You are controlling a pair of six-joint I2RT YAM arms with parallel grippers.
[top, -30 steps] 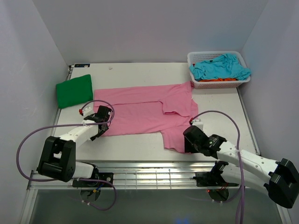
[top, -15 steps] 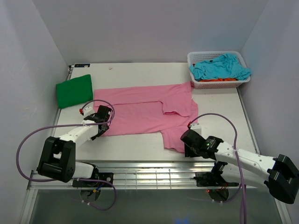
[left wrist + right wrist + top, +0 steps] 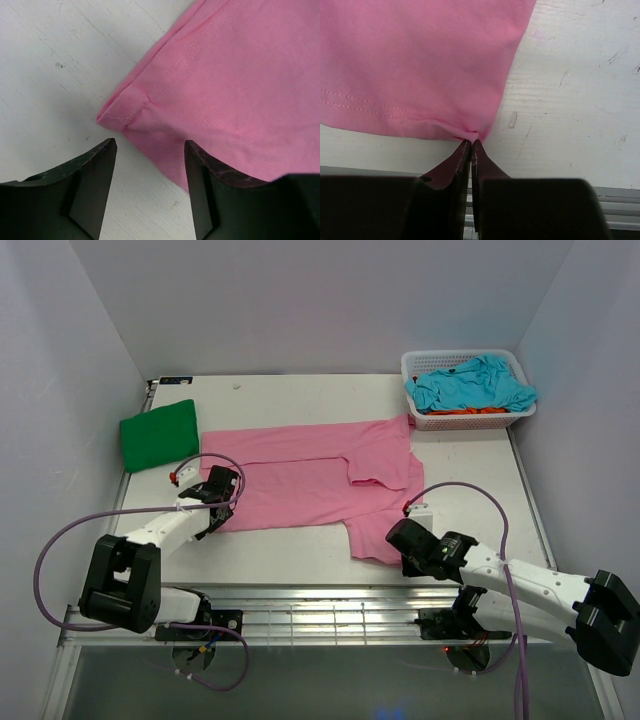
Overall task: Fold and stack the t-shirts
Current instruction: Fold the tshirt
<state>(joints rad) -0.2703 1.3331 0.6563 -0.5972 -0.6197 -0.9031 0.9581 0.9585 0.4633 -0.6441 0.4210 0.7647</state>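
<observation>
A large pink t-shirt lies spread across the table's middle, partly folded. My right gripper is shut on its near right hem corner, pinching a small tuck of pink cloth; from above that gripper sits at the shirt's front right corner. My left gripper is open, its fingers straddling the shirt's near left corner on the table; in the top view this gripper is at the front left corner. A folded green t-shirt lies at the far left.
A white mesh basket at the back right holds a turquoise t-shirt over an orange one. Purple cables loop from both arms. A metal rail runs along the table's near edge.
My right gripper moved a little toward the table's near edge and closed on the hem corner. The left arm has stayed put.
</observation>
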